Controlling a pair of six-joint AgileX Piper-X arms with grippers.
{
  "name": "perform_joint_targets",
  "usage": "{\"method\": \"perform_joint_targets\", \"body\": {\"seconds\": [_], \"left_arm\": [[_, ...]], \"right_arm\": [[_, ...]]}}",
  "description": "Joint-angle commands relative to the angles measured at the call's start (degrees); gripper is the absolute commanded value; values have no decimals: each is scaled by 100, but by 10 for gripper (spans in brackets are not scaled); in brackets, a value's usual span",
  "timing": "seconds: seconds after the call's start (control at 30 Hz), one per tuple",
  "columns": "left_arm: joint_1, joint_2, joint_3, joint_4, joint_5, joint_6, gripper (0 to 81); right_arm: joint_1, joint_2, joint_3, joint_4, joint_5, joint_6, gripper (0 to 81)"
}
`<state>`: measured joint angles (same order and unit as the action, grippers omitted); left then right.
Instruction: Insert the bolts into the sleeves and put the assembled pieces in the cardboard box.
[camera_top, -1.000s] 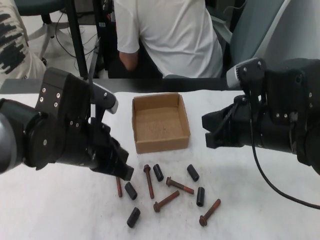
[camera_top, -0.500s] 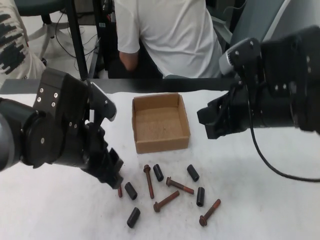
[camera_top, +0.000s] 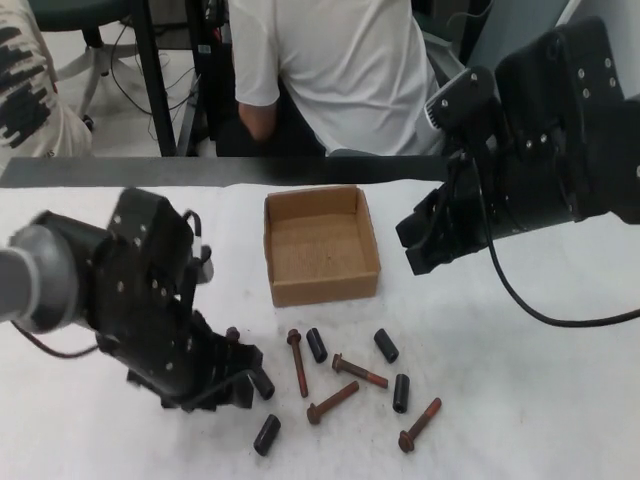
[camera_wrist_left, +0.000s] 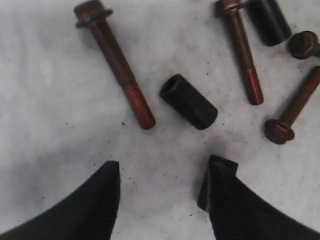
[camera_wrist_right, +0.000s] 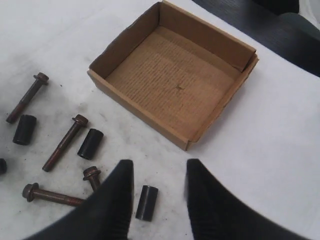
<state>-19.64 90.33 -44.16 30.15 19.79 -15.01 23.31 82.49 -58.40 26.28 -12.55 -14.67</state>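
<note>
Pick-up stage of the bolt-and-sleeve assembly. The jaws of the left arm (camera_top: 140, 300) stand apart and empty, low over the white table (camera_top: 520, 400). A short black cylindrical sleeve (camera_wrist_left: 189, 101) lies on its side just ahead of the gap between them, clear of both tips. A rust-brown flanged bolt (camera_wrist_left: 117, 65) lies just beside the sleeve, not touching it.

For a sound grasp, the gap is best centred on one piece alone and closed across its width. The sleeve is judged liable to roll if it is nudged off-centre.

The jaws of the right arm (camera_top: 540, 170) are likewise apart and empty, raised above the table near the open brown cardboard box (camera_wrist_right: 135, 107). A second black sleeve (camera_wrist_right: 146, 202) is seen on the table beyond their gap. No assembled piece lies in the box.
</note>
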Motion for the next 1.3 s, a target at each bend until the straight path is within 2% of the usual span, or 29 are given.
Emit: {"method": "perform_joint_targets", "body": {"seconds": [0.0,0.17,0.37,0.67,1.27], "left_arm": [[-3,-24,-153,-182,75,-467,485],[-27,-23,-490,-283,-209,-718,394],[-30,74,-736,-490,-726,-718,393],[-30,543,-920,413,-731,-647,393],[-30,810,-950,-130,-788,-1116,393]], "right_arm": [[13,-21,-74,16,20,-33,330],[13,-21,-74,58,20,-35,330],[13,-21,-74,56,8,91,330],[13,-21,-74,56,-6,96,330],[13,-552,-74,73,-4,226,330]]}}
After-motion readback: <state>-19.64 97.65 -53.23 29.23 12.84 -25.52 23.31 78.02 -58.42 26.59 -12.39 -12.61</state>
